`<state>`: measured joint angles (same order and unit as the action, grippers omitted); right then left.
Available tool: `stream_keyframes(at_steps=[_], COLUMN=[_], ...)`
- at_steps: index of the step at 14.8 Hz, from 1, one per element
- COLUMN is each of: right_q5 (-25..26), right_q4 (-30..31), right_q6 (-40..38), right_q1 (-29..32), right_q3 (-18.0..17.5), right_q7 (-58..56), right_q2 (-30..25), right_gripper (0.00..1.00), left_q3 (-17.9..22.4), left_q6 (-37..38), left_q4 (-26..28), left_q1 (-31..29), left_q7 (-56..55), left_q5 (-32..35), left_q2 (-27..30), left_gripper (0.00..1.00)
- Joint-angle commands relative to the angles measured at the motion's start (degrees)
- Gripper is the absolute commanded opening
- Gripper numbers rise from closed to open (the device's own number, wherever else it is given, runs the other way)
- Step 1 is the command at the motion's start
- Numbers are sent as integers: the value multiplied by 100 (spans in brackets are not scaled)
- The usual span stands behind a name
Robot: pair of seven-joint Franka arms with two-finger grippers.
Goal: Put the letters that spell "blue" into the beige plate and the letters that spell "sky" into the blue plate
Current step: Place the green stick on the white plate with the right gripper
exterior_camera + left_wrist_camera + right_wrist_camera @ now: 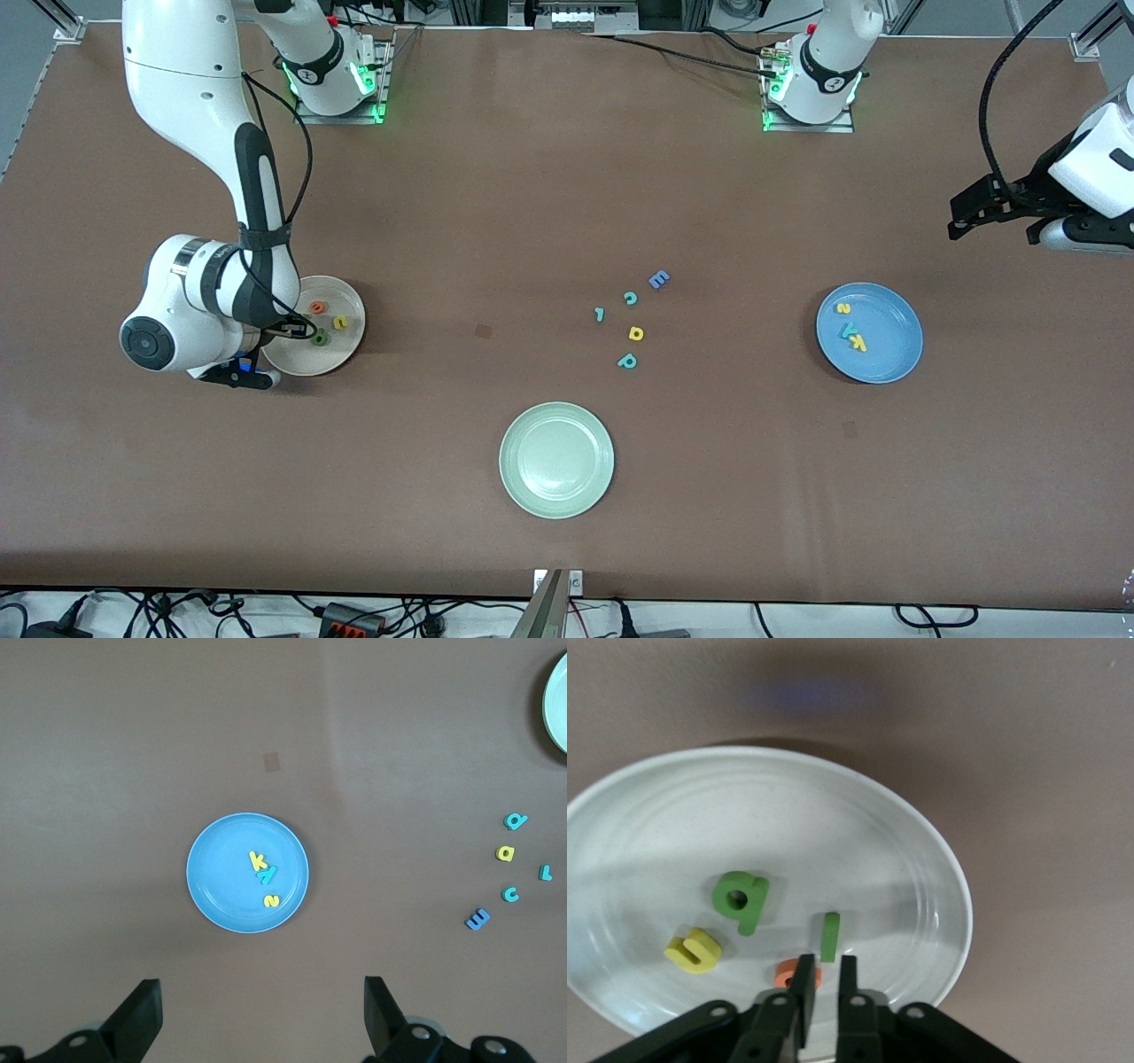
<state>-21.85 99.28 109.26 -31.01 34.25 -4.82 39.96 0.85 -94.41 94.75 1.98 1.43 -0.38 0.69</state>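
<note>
I have the right gripper (824, 979) low over the beige plate (347, 350) at the right arm's end of the table (532, 195), its fingers (802, 988) narrow with a slim gap between them and nothing held. All four letters of "blue" lie in that plate: the green b (740, 897), the green l (829, 935), the yellow u (695, 950) and the orange e (796, 973), which sits just under the fingertips. That is where I see the risk: the foam is light, and if I lift away while a fingertip touches the e or the l close beside it, the letter could cling or get flicked over the shallow rim onto the table. A sideways drift on the way up could also nudge the plate itself. The left gripper (257, 1010) waits high over the table near the blue plate (895, 354), its fingers spread wide and empty. In that plate lie the yellow s (271, 901), the yellow k (257, 859) and the teal y (267, 873), close together, so I judge both words sorted. The leftover letters (633, 319) lie mid-table and the pale green plate (556, 459) sits nearer the front camera; a careless retreat across them would scatter them. Beyond the foam letters themselves I can read no brand or label; markings on the arm bases are too small to make out.
</note>
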Motion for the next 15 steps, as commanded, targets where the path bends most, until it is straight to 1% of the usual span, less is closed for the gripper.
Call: stream_keyframes(at_steps=[1, 2, 3, 5, 7, 9, 10, 13, 14, 15], right_q5=[-30, -30, -30, -4, -29, -30, -21, -47, -65, -100], right_q4=[-242, -408, -610, -1224, -1839, -2227, -2325, -2343, -2361, -2352], right_q6=[-220, -352, -545, -1158, -1791, -2075, -2102, -2093, -2015, -2014], right_q1=[-10, -71, -63, -19, -19, 8, -19, -80, -106, -89], right_q3=[72, 238, 318, 441, 722, 767, 793, 855, 829, 768], right_q7=[-28, -28, -63, -63, -72, -72, -63, -63, -37, 51], right_q2=[-295, -348, -375, -375, -375, -375, -375, -384, -410, -575], right_gripper=[100, 100, 100, 100, 100, 100, 100, 100, 100, 100], left_q3=[21, 21, 21, 21, 21, 21, 21, 30, 30, 30], left_q6=[107, 107, 107, 98, 98, 98, 98, 107, 107, 98], left_q4=[-115, -115, -106, -115, -106, -106, -106, -106, -106, -106], left_q1=[12, 12, 12, 12, 12, 12, 12, 4, 4, 4], left_q7=[-46, -46, -46, -46, -55, -46, -46, -46, -46, -46], left_q5=[90, 99, 99, 90, 90, 90, 90, 90, 90, 90], left_q2=[-25, -25, -25, -34, -25, -34, -34, -34, -34, -34], left_gripper=[100, 100, 100, 100, 100, 100, 100, 100, 100, 100])
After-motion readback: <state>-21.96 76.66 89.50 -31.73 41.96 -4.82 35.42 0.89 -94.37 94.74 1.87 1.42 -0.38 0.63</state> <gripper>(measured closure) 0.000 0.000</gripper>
